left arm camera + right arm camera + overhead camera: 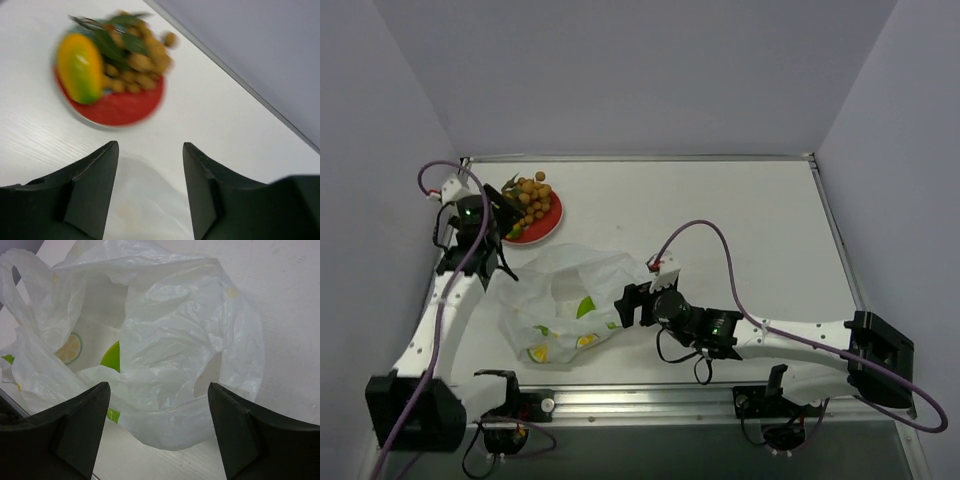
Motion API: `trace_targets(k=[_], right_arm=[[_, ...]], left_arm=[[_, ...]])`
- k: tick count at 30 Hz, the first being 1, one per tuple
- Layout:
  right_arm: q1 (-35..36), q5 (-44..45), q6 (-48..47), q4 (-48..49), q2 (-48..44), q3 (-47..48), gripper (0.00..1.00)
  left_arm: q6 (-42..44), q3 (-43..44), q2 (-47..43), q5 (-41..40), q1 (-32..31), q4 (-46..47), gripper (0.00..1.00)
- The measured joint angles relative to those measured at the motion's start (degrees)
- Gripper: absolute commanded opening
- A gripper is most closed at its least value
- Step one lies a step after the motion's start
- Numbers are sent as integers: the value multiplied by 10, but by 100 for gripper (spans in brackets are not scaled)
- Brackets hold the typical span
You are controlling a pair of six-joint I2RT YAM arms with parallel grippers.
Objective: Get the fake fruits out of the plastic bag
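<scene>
Upper left of the overhead view, the red plate sits on the white table, and it's loaded: the berries with their green leaves are piled on it. The left wrist view, blurred as it is, shows the mango lying along the plate's left side, right against the bunch. The left gripper hangs just short of the plate, jaws spread wide and nothing between them.

Down to centre frame overhead, the bag lies crumpled on the table, below and right of the plate and close to it. On the thin plastic you can pick out a green shape near the middle and yellow slices towards the bag's lower edge, all of it printed.

The right arm reaches in from the lower right, and the right gripper is right at the bag's right-hand edge. In its wrist view the jaws are parted, with the two dark fingers at the bottom corners and rumpled folds of bag filling the frame beyond them. They hold nothing, and whether they touch the plastic I can't tell. A green shape and a round citrus slice are printed on the bag on the left of that view.
</scene>
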Motion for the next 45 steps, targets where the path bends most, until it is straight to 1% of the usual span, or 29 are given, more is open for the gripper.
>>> trace_targets(k=[1, 2, 4, 5, 7, 8, 11, 12, 13, 15, 16, 18, 21, 23, 24, 25, 28, 30, 32, 33, 36, 38, 39, 40, 42, 43, 45], right_arm=[[0, 5, 2, -4, -3, 0, 69], [0, 8, 4, -6, -9, 0, 68], [-3, 12, 7, -11, -20, -4, 74], [-6, 13, 7, -13, -26, -7, 81], [-16, 13, 8, -18, -34, -10, 88], [-22, 12, 8, -21, -34, -10, 91], [-34, 7, 4, -35, -19, -7, 92], [-36, 5, 2, -42, -8, 0, 88], [-37, 1, -1, -45, 4, 7, 76], [-31, -6, -10, -54, 26, 24, 65], [-28, -8, -13, -57, 35, 35, 55], [-19, -10, -21, -60, 50, 57, 51], [-10, -10, -23, -56, 83, 95, 53], [-7, -12, -23, -52, 111, 114, 62], [-6, -14, -22, -51, 130, 124, 70], [-6, -14, -22, -50, 144, 130, 72], [-7, -15, -20, -50, 195, 150, 75], [-8, -15, -16, -50, 222, 158, 74], [-12, -15, -10, -48, 239, 161, 65], [-16, -15, -6, -46, 246, 161, 49], [-27, -14, 7, -42, 263, 161, 7], [-30, -9, 21, -29, 261, 154, 0], [-30, -6, 26, -21, 257, 146, 0], [-30, -5, 32, -7, 246, 129, 0], [-30, -2, 42, 5, 229, 99, 0], [-30, -2, 45, 12, 226, 86, 0], [-30, -2, 54, 24, 232, 68, 0]], left_arm=[[5, -11, -39, -8, -43, -7, 45], [11, -22, -83, -14, -104, -18, 43], [20, -41, -143, -13, -203, -38, 42], [24, -50, -165, -10, -242, -50, 42], [29, -70, -191, -9, -287, -77, 42], [32, -78, -197, -10, -296, -90, 42], [41, -105, -183, -17, -308, -110, 42], [42, -113, -173, -18, -310, -114, 42], [43, -118, -159, -18, -310, -119, 42], [44, -131, -124, -16, -311, -125, 42], [44, -138, -114, -15, -314, -127, 41], [44, -152, -107, -12, -318, -131, 41], [41, -170, -116, -9, -328, -136, 41], [37, -189, -134, -6, -334, -137, 41], [33, -201, -143, -3, -334, -139, 41], [29, -212, -151, -2, -334, -144, 41], [20, -243, -166, 8, -334, -146, 41], [14, -257, -166, 19, -334, -145, 41], [10, -270, -164, 29, -334, -140, 41], [8, -278, -163, 34, -334, -138, 41], [4, -291, -160, 45, -334, -134, 41], [0, -297, -161, 51, -334, -129, 41], [-2, -300, -162, 53, -334, -126, 42], [-2, -305, -165, 58, -334, -120, 47], [-2, -317, -172, 72, -334, -105, 54], [-3, -322, -172, 82, -334, -98, 59], [-2, -326, -172, 106, -335, -83, 64]])
